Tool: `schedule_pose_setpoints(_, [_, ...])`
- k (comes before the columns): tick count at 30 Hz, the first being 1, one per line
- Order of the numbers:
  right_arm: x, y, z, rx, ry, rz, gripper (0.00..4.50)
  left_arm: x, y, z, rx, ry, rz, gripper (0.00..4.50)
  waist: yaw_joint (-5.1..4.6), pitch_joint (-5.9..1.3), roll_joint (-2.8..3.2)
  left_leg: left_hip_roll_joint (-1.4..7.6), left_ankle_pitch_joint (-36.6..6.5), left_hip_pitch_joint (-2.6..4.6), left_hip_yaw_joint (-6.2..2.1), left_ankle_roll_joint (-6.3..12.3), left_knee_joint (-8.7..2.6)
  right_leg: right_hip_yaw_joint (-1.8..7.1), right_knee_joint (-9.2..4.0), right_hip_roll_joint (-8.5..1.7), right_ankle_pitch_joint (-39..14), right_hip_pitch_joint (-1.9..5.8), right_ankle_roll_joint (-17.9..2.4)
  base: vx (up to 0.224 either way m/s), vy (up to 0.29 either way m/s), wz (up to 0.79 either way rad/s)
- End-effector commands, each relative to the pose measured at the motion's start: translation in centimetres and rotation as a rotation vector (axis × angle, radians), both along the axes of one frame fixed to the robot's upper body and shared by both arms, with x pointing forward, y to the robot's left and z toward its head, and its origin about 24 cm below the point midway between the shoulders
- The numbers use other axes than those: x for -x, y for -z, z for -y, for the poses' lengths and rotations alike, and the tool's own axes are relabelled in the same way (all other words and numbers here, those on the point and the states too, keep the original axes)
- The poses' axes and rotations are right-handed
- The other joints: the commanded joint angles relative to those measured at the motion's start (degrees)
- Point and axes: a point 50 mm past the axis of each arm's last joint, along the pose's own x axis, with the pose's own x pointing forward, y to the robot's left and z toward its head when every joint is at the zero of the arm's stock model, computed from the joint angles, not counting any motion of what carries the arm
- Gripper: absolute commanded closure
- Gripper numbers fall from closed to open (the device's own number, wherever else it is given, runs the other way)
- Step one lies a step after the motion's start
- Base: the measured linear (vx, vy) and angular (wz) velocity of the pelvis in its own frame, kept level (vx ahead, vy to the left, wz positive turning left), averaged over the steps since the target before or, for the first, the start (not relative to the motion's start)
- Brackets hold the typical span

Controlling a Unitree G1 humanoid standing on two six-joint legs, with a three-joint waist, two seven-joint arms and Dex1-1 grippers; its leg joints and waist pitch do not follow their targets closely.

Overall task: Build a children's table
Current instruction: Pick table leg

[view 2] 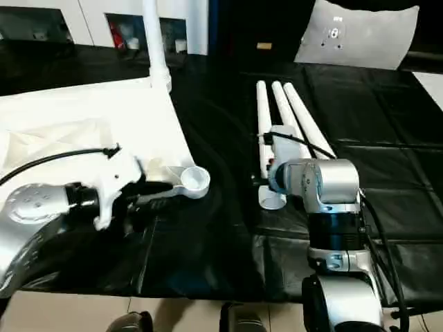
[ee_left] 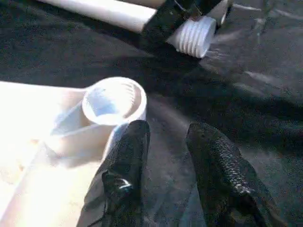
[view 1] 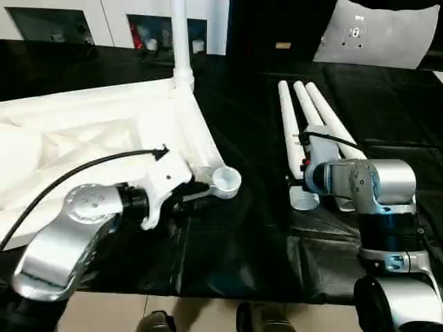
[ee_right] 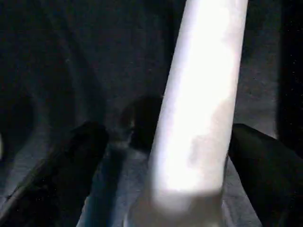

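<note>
The white table top point(view 1: 83, 138) lies upside down on the left of the black work surface. One leg point(view 1: 179, 41) stands upright in its far corner. Its near corner socket point(view 1: 225, 180) is empty, and its inside thread shows in the left wrist view point(ee_left: 114, 100). My left gripper point(ee_left: 170, 130) hovers right beside that socket, its fingers point(ee_left: 127, 161) apart with nothing between them. Three loose legs point(view 1: 311, 124) lie side by side on the right. My right gripper point(ee_right: 175, 137) straddles one leg point(ee_right: 203, 94) near its threaded end point(ee_left: 194, 35), with its jaws wide open on either side.
The black padded surface point(view 1: 235, 249) ends at a front edge, with pale floor point(view 1: 194, 311) below. A grey panel point(view 1: 377, 31) leans at the back right, and cabinets point(view 1: 69, 21) stand behind. A black cable point(view 1: 83, 169) runs along my left forearm.
</note>
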Motion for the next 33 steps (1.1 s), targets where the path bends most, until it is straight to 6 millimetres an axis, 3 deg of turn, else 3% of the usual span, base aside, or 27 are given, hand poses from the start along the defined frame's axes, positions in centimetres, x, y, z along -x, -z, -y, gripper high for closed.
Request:
schedule_pose_setpoints(1, [0.4,0.0,-0.2,-0.017,-0.013,-0.010,0.00,0.2,-0.4,0.0,0.003,0.006,0.008,2.95,-0.02,-3.46,0.25,-0.05,-5.9,0.70,0.37,-2.16,-3.50,2.06,-3.64,-2.10,-8.6,3.14,-8.0,0.000,0.000,0.00])
schedule_pose_setpoints(7, [0.7,0.0,-0.4,-0.039,-0.016,-0.020,0.00,0.3,-0.4,0.0,0.000,0.014,0.002,2.95,0.07,-3.37,0.61,-0.02,-7.7,0.89,0.25,-3.11,-3.64,2.09,-3.84,-2.21,-10.8,3.02,-7.7,0.000,0.000,0.00])
schedule_pose_setpoints(14, [1.1,0.8,0.0,-0.060,-0.006,-0.070,0.57,0.3,-0.5,0.4,-0.004,0.029,0.002,2.88,0.06,-3.66,0.36,-0.05,-6.4,0.74,0.29,-3.17,-3.59,2.11,-3.69,-2.20,-9.2,3.30,-7.9,0.000,0.000,0.00])
schedule_pose_setpoints(16, [1.2,1.1,0.1,-0.086,-0.002,-0.096,0.85,0.4,-0.5,0.5,-0.003,0.033,0.001,2.88,-0.02,-3.81,0.04,-0.08,-6.1,0.70,0.36,-2.94,-3.52,2.14,-3.71,-2.19,-9.4,3.42,-7.9,0.000,0.000,0.00])
schedule_pose_setpoints(20, [1.3,1.3,0.6,-0.084,-0.010,-0.121,1.19,0.4,-0.4,0.6,-0.004,0.041,-0.002,2.88,0.01,-3.98,0.19,-0.04,-5.6,0.78,0.36,-2.70,-3.45,2.13,-3.60,-2.18,-9.1,3.47,-8.0,0.000,0.000,0.00])
schedule_pose_setpoints(23, [1.3,1.3,1.2,-0.062,-0.045,-0.149,1.41,0.5,-0.2,1.0,-0.002,0.054,-0.007,2.88,-0.05,-4.19,-0.33,-0.05,-4.5,0.67,0.53,-2.20,-3.24,2.18,-3.48,-2.16,-7.5,3.65,-8.6,0.000,0.000,0.00])
schedule_pose_setpoints(25, [1.3,1.3,1.2,-0.061,-0.045,-0.150,1.57,0.5,-0.2,1.0,-0.002,0.054,-0.007,2.88,0.03,-4.16,-0.28,-0.06,-4.3,0.60,0.53,-1.86,-3.18,2.21,-3.46,-2.22,-7.7,3.71,-8.7,0.000,0.000,0.00])
schedule_pose_setpoints(27, [1.2,1.0,1.6,-0.058,-0.060,-0.161,1.75,0.5,-0.2,1.3,0.004,0.059,-0.008,2.88,-0.06,-4.32,-0.92,-0.05,-3.7,0.53,0.58,-1.28,-3.09,2.20,-3.44,-2.24,-8.2,3.84,-8.6,0.000,0.000,0.00])
schedule_pose_setpoints(30, [1.3,0.9,1.9,-0.059,-0.077,-0.179,1.80,0.6,-0.1,1.5,0.006,0.062,-0.011,2.88,-0.09,-4.45,-1.09,0.02,-3.5,0.48,0.57,-1.00,-2.95,2.17,-3.35,-2.31,-8.9,3.87,-8.6,0.000,0.000,0.00])
schedule_pose_setpoints(31, [1.5,1.0,2.1,-0.059,-0.099,-0.203,1.83,0.6,0.0,1.6,0.007,0.063,-0.012,2.88,-0.19,-4.49,-1.50,0.11,-3.2,0.50,0.62,-0.91,-2.89,2.16,-3.34,-2.27,-8.5,3.84,-8.6,0.000,0.000,0.00])
schedule_pose_setpoints(33, [1.7,1.1,2.2,-0.050,-0.116,-0.215,1.83,0.7,0.0,1.6,0.008,0.062,-0.013,2.88,-0.17,-4.49,-1.51,0.10,-3.0,0.53,0.65,-0.86,-2.82,2.20,-3.29,-2.23,-8.0,3.74,-8.6,0.000,0.000,0.00])
